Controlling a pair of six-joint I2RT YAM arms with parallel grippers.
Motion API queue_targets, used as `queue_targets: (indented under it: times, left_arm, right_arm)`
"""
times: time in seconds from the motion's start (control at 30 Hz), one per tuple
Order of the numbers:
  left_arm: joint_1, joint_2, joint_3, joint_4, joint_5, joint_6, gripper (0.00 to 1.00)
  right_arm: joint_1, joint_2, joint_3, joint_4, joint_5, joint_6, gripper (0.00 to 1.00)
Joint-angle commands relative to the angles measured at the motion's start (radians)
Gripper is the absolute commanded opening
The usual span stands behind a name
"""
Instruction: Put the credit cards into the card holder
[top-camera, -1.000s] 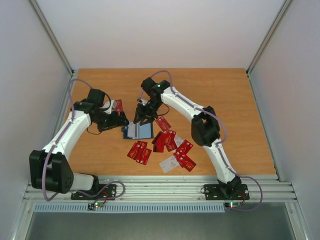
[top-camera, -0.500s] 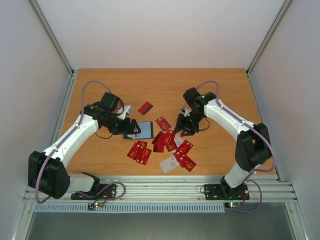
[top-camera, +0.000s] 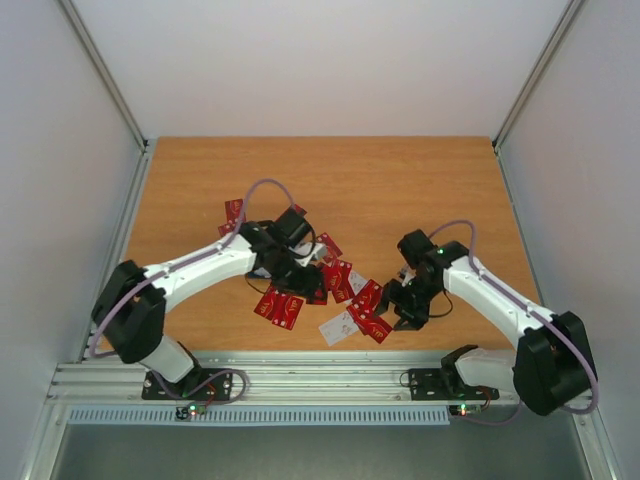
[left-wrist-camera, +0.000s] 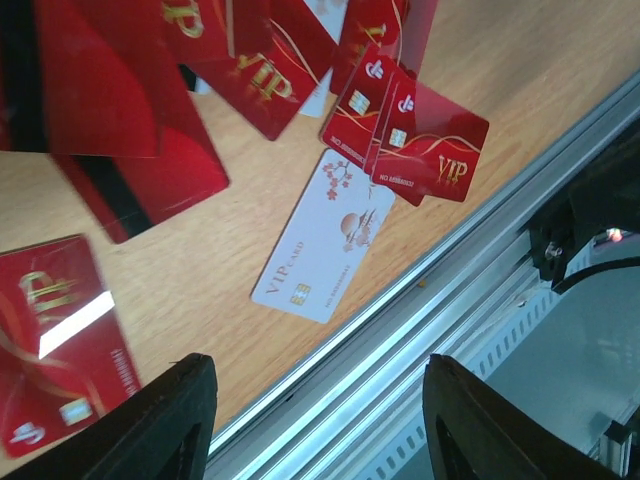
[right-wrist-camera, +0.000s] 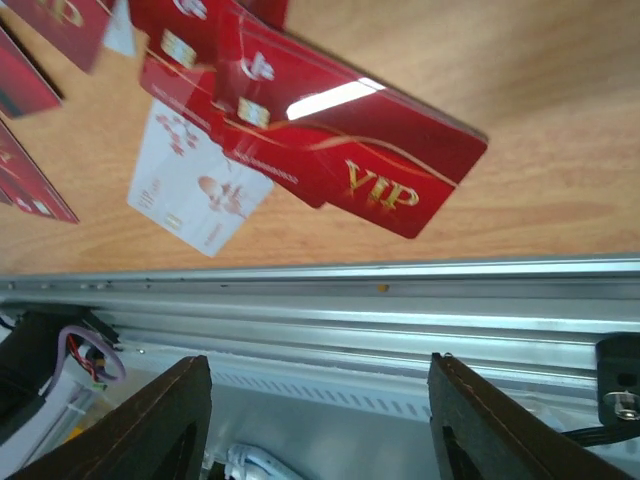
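Two arms: both are bent inward over the wooden table (top-camera: 430, 190), each gripper lowered close to the cards.
Left gripper (left-wrist-camera: 318, 405): the jaws are spread wide and nothing is held between them; it is positioned over the near-left part of the card spread.
Right gripper (right-wrist-camera: 315, 410): the jaws are likewise parted widely and nothing is gripped; it is hung at the near-right edge of the spread.
Credit cards (top-camera: 335, 280): these are laid flat on the table's near middle, between the two grippers; most are red with gold "VIP" lettering, and several are overlapped.
White card (top-camera: 338, 328): it is laid face up close to the near rail (top-camera: 320, 372), one end overlapped by a red pair (top-camera: 373, 322) at its right.
Second red pair (top-camera: 279, 305): it is placed left of the white card, apart from it, just beside the left gripper.
Outlying red card (top-camera: 233, 212): it is set apart at the far left, behind the left arm (top-camera: 200, 270).
Card holder: only a bit of it can be made out under the left arm; the table just behind the card cluster is covered by the left arm's wrist.
Near rail: an aluminium rail is run along the table's near edge and is seen past the fingers (left-wrist-camera: 170, 420) in both wrist views.
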Motion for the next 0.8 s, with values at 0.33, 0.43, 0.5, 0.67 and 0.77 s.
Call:
queue_targets:
  times: [0.33,0.43,0.5,0.67,0.77]
  left_arm:
    - [-0.126,0.333,0.160,0.159,0.009,-0.034,0.53]
    - [-0.142,0.386,0.230,0.175,0.007,-0.042,0.52]
    - [-0.154,0.422,0.271,0.180,0.007,-0.045,0.51]
    - [-0.173,0.500,0.342,0.184,0.003,-0.064,0.46]
    - [-0.186,0.496,0.331,0.200,-0.013,-0.085,0.42]
  right_arm:
    - [0.149,-0.140,-0.220,0.224,0.094,0.294,0.65]
    - [0.146,-0.102,-0.211,0.190,0.141,0.286,0.65]
    - [0.140,-0.083,-0.197,0.171,0.171,0.284,0.66]
    - [0.077,-0.065,-0.159,0.152,0.203,0.258,0.67]
    - [0.039,-0.022,-0.118,0.162,0.202,0.209,0.65]
